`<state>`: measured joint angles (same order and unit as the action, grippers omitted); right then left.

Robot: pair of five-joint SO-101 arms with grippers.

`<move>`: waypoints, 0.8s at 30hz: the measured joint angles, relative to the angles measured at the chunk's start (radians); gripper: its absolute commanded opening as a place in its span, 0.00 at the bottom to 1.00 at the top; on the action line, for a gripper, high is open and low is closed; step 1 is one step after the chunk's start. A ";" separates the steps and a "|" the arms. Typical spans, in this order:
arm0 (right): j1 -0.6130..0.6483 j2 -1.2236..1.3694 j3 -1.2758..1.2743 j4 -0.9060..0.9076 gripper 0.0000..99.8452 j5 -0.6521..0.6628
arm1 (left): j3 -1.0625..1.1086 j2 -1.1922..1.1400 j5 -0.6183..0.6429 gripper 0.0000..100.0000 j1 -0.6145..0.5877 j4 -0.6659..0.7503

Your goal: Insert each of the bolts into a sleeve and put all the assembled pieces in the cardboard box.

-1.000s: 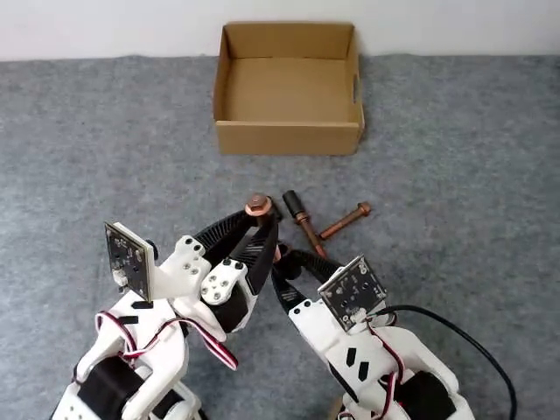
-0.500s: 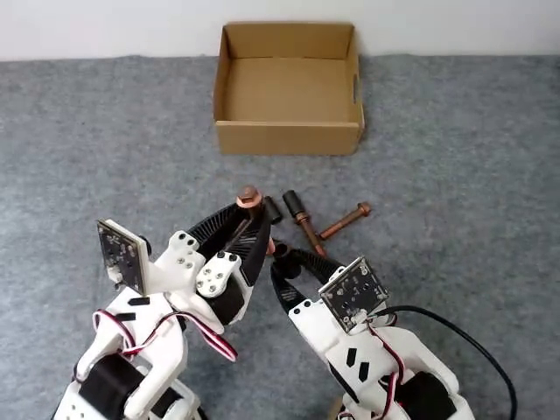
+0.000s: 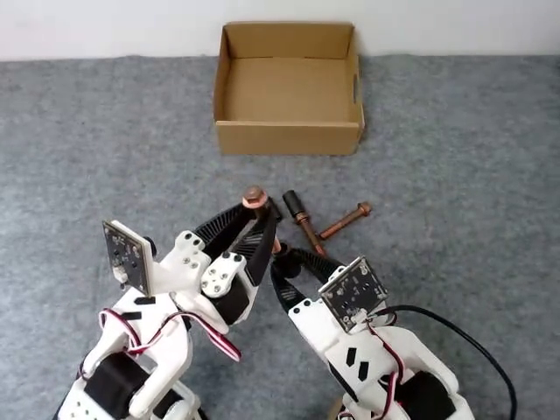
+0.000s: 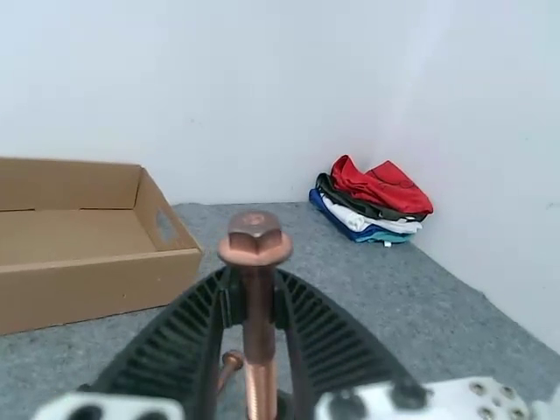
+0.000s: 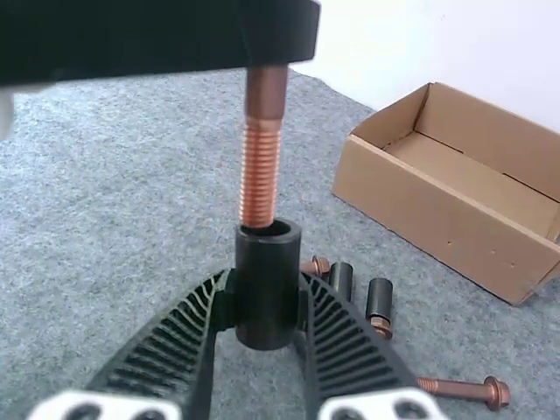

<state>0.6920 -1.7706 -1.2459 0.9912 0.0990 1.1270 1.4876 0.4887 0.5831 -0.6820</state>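
My left gripper (image 4: pixel 255 284) is shut on a copper bolt (image 4: pixel 255 249), held upright with its hex head up; from above the head (image 3: pixel 254 197) shows. Directly below, my right gripper (image 5: pixel 267 293) is shut on a black sleeve (image 5: pixel 267 289), standing upright. The bolt's threaded end (image 5: pixel 261 179) just enters the sleeve's top opening. The cardboard box (image 3: pixel 289 136) stands at the back, with nothing inside. Beside the grippers on the carpet lie a loose bolt (image 3: pixel 346 220), a bolt with a sleeve on it (image 3: pixel 300 217) and a short black sleeve (image 3: pixel 273 208).
Grey carpet covers the table. A pile of folded clothes (image 4: pixel 372 203) lies by the wall corner, far from the work. The right arm's black cable (image 3: pixel 464 337) runs off toward the near right. Open carpet lies on both sides of the box.
My left gripper with the bolt shifted slightly away toward the box and sideways, then came back a little. The right arm and the loose pieces have not moved.
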 measured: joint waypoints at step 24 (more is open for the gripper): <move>0.002 0.000 -0.002 0.000 0.01 0.002 | 0.083 -0.005 0.006 0.00 0.072 0.058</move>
<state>0.6935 -1.7706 -1.2474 0.9912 0.1005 1.2098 1.4830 0.4948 0.6552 -0.6237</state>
